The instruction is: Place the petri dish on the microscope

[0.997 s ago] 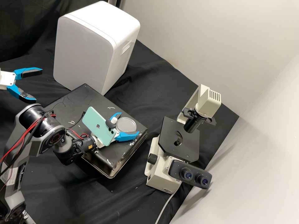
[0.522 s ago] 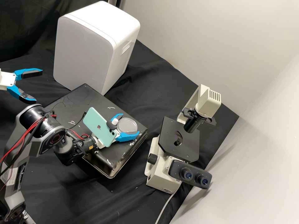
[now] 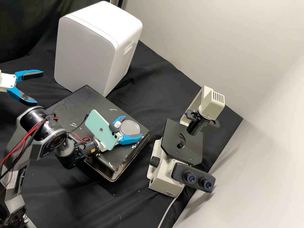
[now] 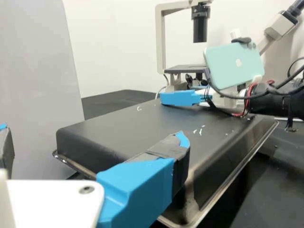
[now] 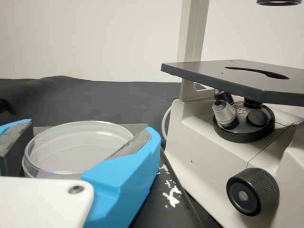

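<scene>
1. Far left of the microscope (image 3: pixel 163 177), the left gripper (image 3: pixel 23 84) hangs, fingers apart, out of the way.
2. Nearer it, on the tray (image 3: pixel 76 104), the right gripper (image 3: pixel 130 128) clamps the dish (image 5: pixel 76 147) for lifting.
3. Its stage (image 3: pixel 186 148) sits higher than the dish.

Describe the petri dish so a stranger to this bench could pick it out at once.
Find the big white box at the back; a black tray lies just in front of it. On the tray's corner nearest the microscope, between the right pincer's blue fingers, sits the petri dish: the only clear, round, shallow thing there.
</scene>
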`<state>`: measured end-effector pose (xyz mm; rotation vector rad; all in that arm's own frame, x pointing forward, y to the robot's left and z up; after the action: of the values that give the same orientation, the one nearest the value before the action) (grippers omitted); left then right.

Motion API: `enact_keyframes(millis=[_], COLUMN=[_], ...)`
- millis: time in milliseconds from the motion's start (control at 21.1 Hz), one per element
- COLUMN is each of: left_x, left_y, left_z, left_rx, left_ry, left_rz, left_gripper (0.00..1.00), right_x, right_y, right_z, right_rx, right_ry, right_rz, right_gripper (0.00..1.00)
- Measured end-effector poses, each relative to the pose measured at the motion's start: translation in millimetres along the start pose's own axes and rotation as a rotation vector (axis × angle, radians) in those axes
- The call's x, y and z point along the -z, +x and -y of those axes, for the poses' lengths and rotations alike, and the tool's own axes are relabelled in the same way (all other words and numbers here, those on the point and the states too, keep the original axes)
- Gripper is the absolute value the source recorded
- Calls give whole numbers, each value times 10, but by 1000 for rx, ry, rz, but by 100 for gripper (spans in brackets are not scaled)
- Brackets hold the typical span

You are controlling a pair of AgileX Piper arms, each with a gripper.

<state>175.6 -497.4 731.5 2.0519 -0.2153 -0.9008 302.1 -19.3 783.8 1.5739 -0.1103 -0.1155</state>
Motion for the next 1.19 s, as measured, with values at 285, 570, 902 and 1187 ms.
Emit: enact_keyframes(millis=[285, 570, 902, 1187], left_x=[0, -1, -1, -1], left_y=[0, 0, 0, 4], left_z=[-1, -2, -2, -9], left_rx=[-1, -2, -2, -7], left_ry=[0, 0, 0, 1], left_rz=[0, 1, 1, 3], left_gripper=[100, 100, 100, 100], right_x=[25, 86, 178, 174], right_y=[-84, -235, -418, -558], right_z=[-111, -251, -483, -644], right_rx=[-23, -50, -167, -241], right_ry=[0, 15, 36, 40], right_rz=[-7, -8, -50, -60], right_gripper=[0, 0, 0, 0])
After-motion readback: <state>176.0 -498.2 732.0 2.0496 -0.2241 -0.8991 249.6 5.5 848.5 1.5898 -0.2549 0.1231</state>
